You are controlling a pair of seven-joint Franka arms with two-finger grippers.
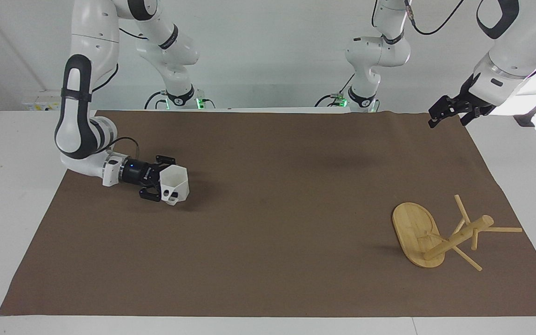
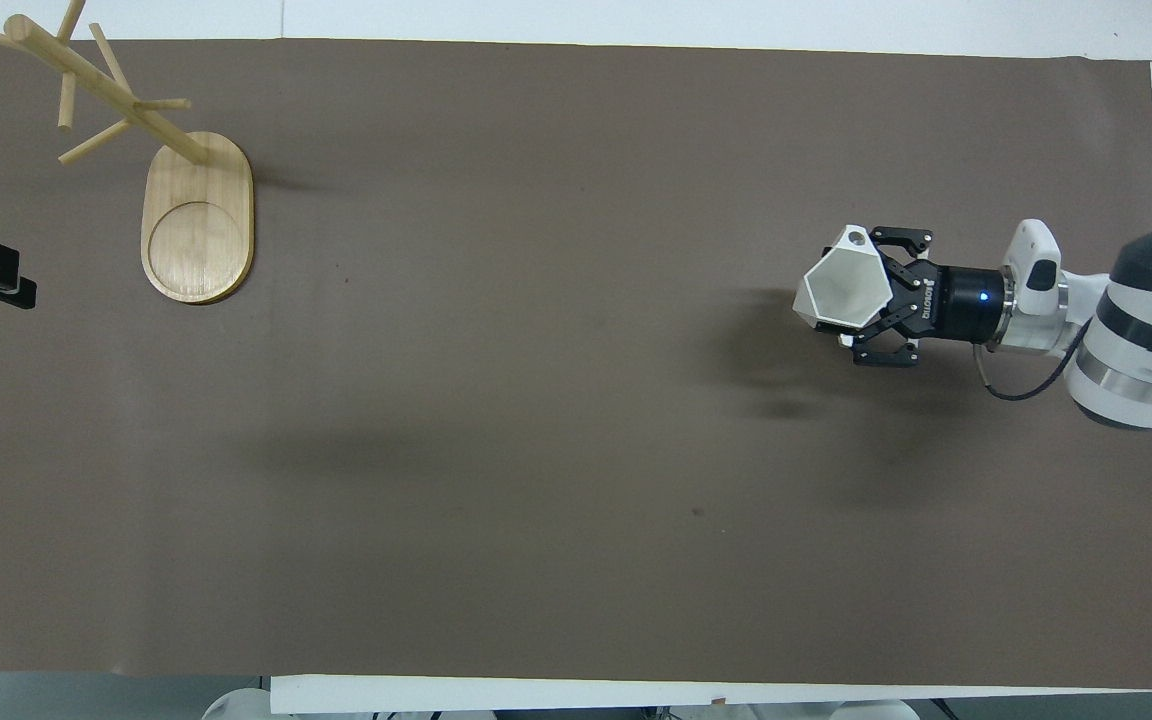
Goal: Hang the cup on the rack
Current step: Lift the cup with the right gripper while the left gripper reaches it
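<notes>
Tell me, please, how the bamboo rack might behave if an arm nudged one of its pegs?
The rack would probably resist tipping, since its flat oval base is broad. It looks light, so it may slide on the brown mat. The thin pegs look fragile and could flex.

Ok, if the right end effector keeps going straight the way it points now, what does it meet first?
Probably the rack: the right end effector, shut on the cup, points along the table toward the left arm's end. The rack seems to be on that line.

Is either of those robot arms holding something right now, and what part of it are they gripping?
Yes. The right pincer holds the white cup by its side wall near the handle, above the brown mat. The left pincer holds nothing.
</notes>
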